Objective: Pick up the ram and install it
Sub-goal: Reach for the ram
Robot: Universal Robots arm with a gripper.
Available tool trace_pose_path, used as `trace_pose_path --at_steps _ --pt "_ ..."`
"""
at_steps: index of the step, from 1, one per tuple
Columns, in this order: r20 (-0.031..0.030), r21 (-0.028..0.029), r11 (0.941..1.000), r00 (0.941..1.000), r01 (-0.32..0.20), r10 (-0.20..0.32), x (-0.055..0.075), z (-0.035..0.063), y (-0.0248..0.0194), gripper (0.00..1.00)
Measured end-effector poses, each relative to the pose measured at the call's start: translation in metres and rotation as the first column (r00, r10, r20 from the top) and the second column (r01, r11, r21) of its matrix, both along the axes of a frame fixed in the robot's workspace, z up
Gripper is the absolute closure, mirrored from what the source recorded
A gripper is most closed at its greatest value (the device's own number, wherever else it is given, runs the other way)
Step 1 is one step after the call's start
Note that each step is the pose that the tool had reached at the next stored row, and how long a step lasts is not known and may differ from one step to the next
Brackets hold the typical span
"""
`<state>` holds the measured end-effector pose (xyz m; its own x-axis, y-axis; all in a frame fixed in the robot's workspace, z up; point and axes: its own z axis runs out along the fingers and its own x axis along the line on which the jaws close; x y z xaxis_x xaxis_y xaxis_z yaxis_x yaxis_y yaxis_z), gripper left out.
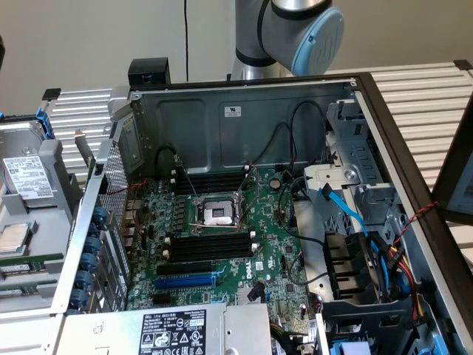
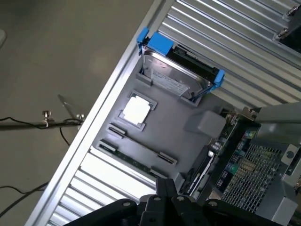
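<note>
So the pincer [image 2: 165, 186] hangs over the near edge of the grey tray [image 2: 181, 123]. I honestly can't tell from the wrist view how it's set. The ram [image 2: 136, 159] isn't in the pincer. It's standing on edge in the tray's long groove, and it's the closest thing to the pincer tip, just beyond it. A bit further out from the pincer there's a square silver chip [image 2: 136, 111] in its own pocket. Past that, at the tray's far end, the hard drive [image 2: 175, 77] sits in a blue bracket. All of this is out at the exterior view's left, on the slatted metal table [image 1: 432, 96].

Moving right, the open PC case [image 1: 222, 122] sits just beside the pincer, with its perforated wall right next to the tray. Inside is the green motherboard [image 1: 275, 259] with the CPU socket [image 1: 219, 214] in the middle. The black slots [image 1: 207, 244] with white end clips sit on either side of the socket, well away from the pincer. The blue slot [image 1: 185, 281] comes next, then the power supply [image 1: 170, 329] with its label. The arm [image 1: 295, 29] shows above the case's back wall.

Furthest right, and furthest from the pincer, a blue cable [image 1: 347, 211] runs down into the drive bay.
</note>
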<state>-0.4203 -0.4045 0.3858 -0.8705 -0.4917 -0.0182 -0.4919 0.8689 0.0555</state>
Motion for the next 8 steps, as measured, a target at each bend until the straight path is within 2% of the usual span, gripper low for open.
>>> trace_pose_path --at_steps 4,8 --pt "-0.0001 -0.0001 0.9983 0.9983 -0.058 0.058 -0.0009 -0.0007 -0.0003 0.89" --pt "0.0000 0.0000 0.9930 0.9930 -0.118 0.118 -0.0016 -0.0016 -0.0005 0.89"
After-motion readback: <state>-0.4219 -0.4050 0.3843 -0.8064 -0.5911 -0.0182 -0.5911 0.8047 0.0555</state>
